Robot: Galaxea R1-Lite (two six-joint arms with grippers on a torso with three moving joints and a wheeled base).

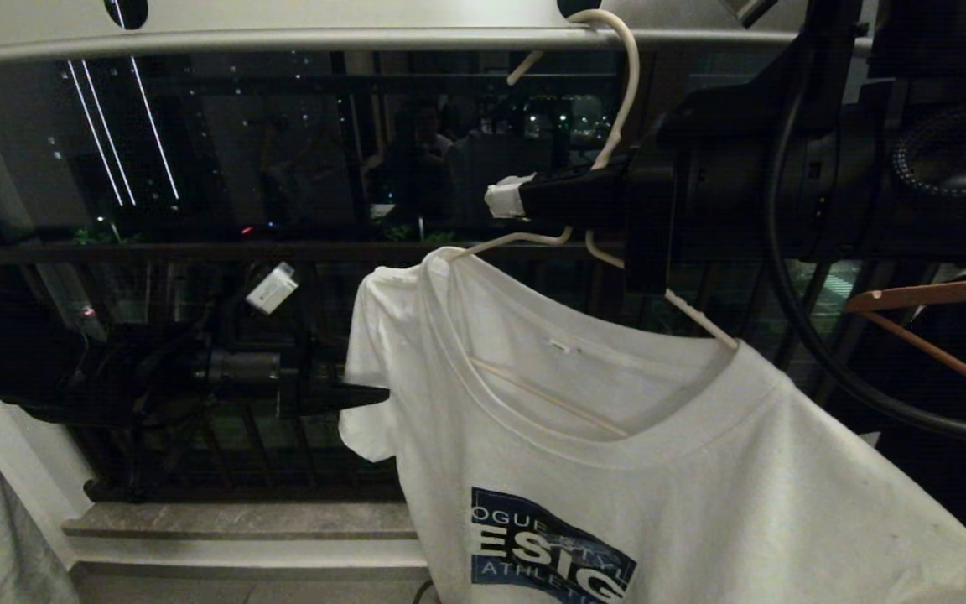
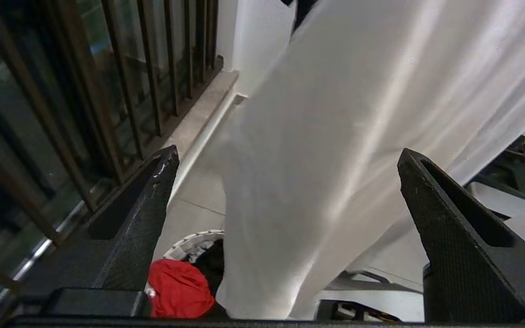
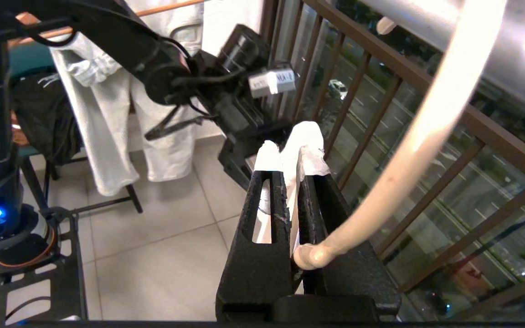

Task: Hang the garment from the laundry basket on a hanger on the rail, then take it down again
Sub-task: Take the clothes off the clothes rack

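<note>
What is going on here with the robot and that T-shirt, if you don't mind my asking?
A white T-shirt hangs on a thin white hanger hooked over the grey rail. The right gripper is shut on the hanger's neck, just below the hook. The left gripper is open beside the shirt's sleeve, with nothing in it. Below, the laundry basket holds a red cloth.

Black arms all round: the right hand (image 1: 510, 201) wears white-taped fingertips and a thick black cable; the left hand (image 2: 285, 159) shows textured black wedge fingers.
</note>
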